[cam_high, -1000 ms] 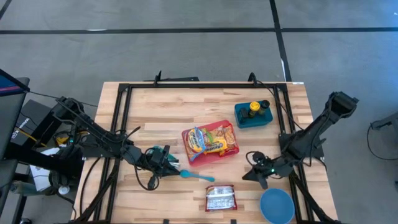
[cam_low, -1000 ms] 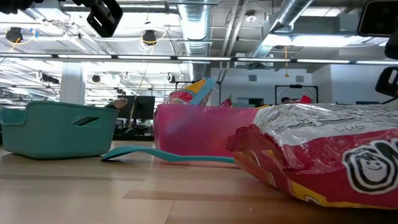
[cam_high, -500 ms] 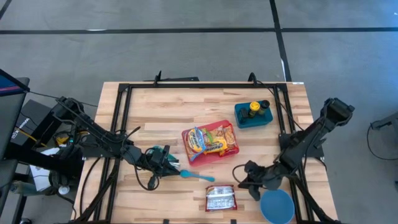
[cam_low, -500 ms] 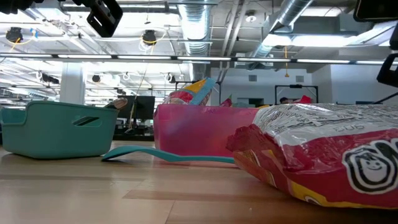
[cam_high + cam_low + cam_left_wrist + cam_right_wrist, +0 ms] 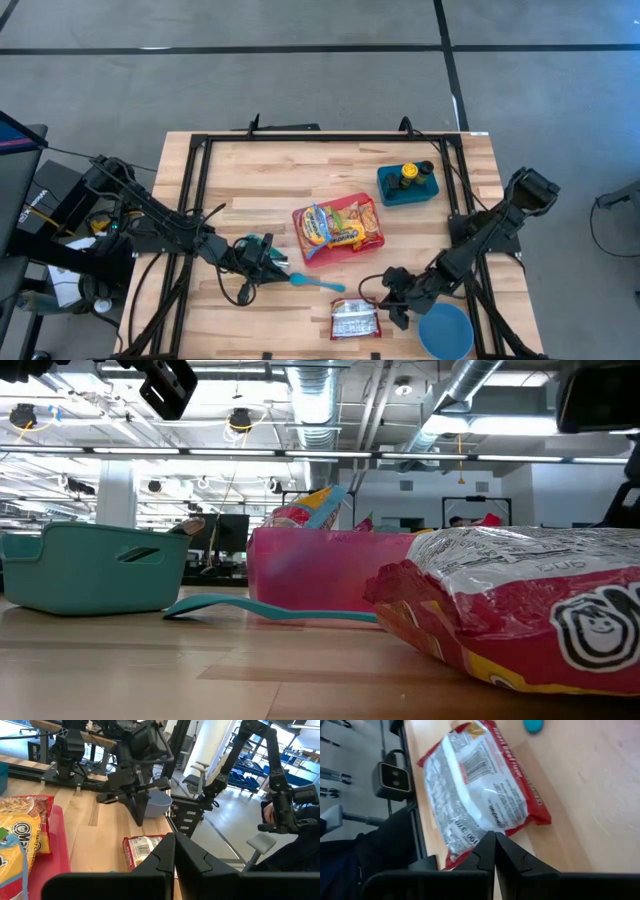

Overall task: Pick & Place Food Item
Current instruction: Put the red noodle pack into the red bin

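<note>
The right end effector (image 5: 385, 290) hangs with its fingers pressed together, gripping nothing, just beside the upper right corner of the red-and-white food packet (image 5: 355, 319), which lies flat on the wooden surface (image 5: 270, 165). A blue bowl (image 5: 445, 331) sits close to the right of it. The left end effector (image 5: 268, 262), likewise closed and empty, rests near the teal spoon (image 5: 318, 284), with the red tray (image 5: 340, 228) of snack packets just beyond.

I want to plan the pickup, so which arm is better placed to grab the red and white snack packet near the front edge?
The right. Its shut gripper sits just beside the snack packet, while the left gripper waits farther off by the teal spoon.
</note>
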Robot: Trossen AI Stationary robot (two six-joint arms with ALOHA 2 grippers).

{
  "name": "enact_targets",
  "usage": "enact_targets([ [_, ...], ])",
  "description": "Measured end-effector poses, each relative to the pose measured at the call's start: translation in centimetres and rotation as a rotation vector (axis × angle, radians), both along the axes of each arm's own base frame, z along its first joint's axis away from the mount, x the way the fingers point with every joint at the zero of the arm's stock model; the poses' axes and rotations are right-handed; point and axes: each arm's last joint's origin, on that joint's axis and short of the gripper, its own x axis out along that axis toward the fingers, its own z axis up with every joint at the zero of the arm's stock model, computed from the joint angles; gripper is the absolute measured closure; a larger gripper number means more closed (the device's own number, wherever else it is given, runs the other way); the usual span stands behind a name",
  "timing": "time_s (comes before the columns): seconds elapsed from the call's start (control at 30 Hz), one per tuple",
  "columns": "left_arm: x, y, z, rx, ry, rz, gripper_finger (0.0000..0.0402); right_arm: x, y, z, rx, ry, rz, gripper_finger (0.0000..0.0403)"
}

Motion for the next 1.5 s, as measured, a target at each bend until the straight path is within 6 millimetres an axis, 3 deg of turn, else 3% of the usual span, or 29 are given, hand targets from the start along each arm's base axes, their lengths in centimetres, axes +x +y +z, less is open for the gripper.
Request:
enact_targets([
  [0.2,0.0,0.0,0.0,0.0,0.0,0.0,0.0402,0.9,-0.8,-0.8,0.032,0.062,0.009,0.0401],
  [0.9,0.0,0.0,0.0,0.0,0.0,0.0,0.0402,2.2,-2.9,-1.0,0.115,0.169,0.01,0.0398],
  [1.5,0.0,0.0,0.0,0.0,-0.001,0.0,0.0402,1.9,-2.6,-1.4,0.206,0.257,-0.077,0.0296],
])
